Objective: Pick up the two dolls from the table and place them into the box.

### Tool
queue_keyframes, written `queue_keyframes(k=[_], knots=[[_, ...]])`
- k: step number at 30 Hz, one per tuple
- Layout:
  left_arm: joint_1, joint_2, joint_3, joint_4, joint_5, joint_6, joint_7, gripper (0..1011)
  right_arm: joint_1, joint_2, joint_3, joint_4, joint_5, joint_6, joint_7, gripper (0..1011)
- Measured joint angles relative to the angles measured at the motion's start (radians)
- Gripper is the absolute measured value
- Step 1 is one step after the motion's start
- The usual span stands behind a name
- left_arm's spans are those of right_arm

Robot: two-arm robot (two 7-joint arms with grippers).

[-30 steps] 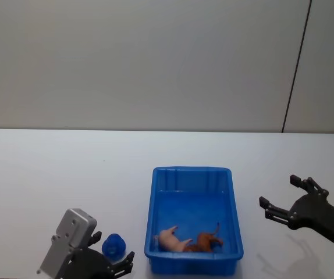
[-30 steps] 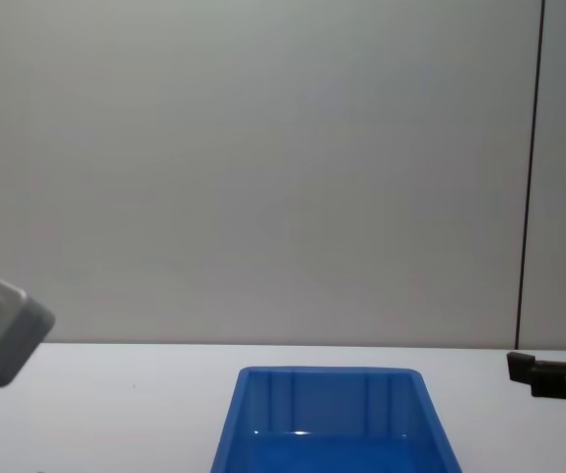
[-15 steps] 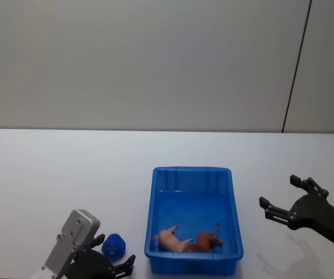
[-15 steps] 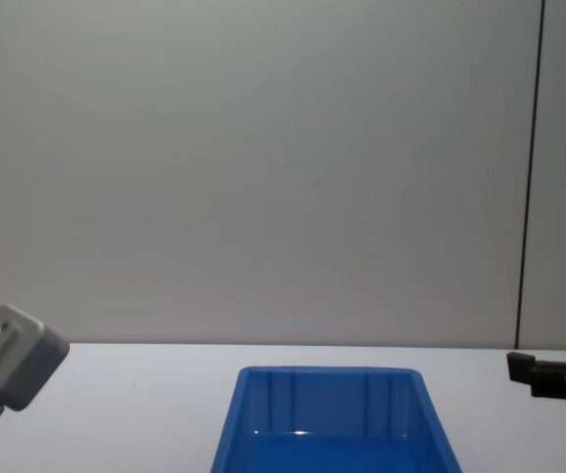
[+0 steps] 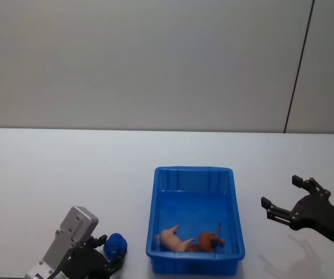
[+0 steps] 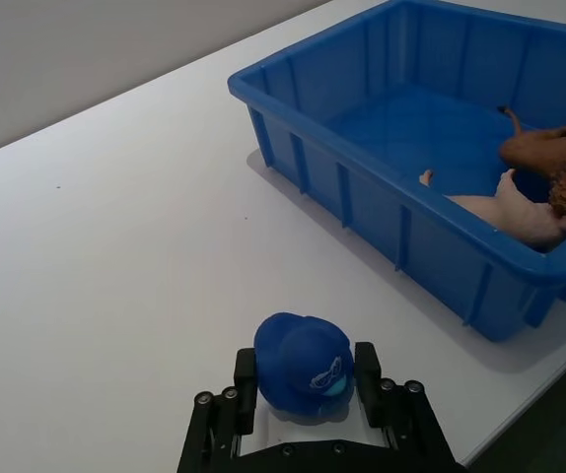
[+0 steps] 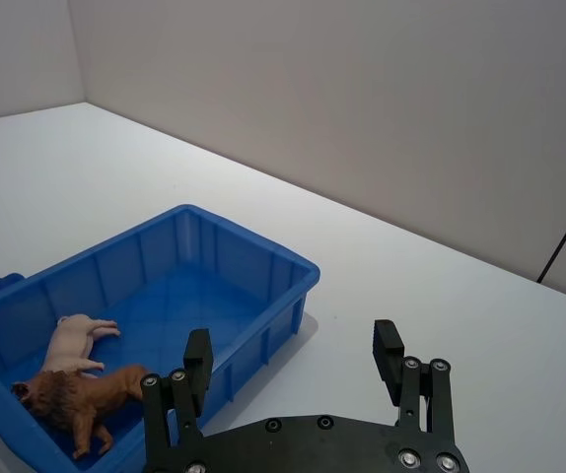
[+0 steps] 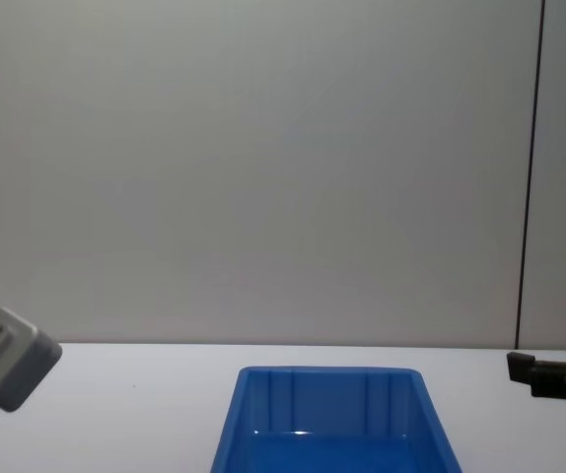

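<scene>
My left hand (image 6: 306, 399) pinches a blue doll (image 6: 303, 361) low over the bench (image 5: 50, 168), just left of the box (image 5: 232, 197). Pink pig (image 5: 171, 239) and brown lion (image 5: 205, 242) lie in the box's near end. Right hand (image 5: 283, 200) spread, right of the box.

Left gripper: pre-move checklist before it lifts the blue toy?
1. Blue toy sits between the jaws of the left gripper: ok.
2. Jaws firmly clamped on it: cannot tell.
3. Toy stands on the table, beside the box, not in it: ok.
4. Box floor has free room behind the pink animal and brown lion: ok.
5. Right gripper open, off to the box's right, out of the path: ok.
</scene>
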Motion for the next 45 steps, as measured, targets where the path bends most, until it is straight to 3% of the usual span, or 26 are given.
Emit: queue_keyframes(k=[10,32,45], knots=[[-0.004,-0.002,-0.003,0.007,0.01,-0.002,-0.01,390,0.0,0.0,0.0,0.0,0.0,0.0,0.0,1001],[-0.051,-0.021,-0.014,-0.04,0.071,-0.04,-0.018,255,0.0,0.0,0.0,0.0,0.0,0.0,0.0,1001],[-0.149,-0.089,-0.008,-0.041,0.117,-0.111,-0.085,190,0.0,0.0,0.0,0.0,0.0,0.0,0.0,1001]])
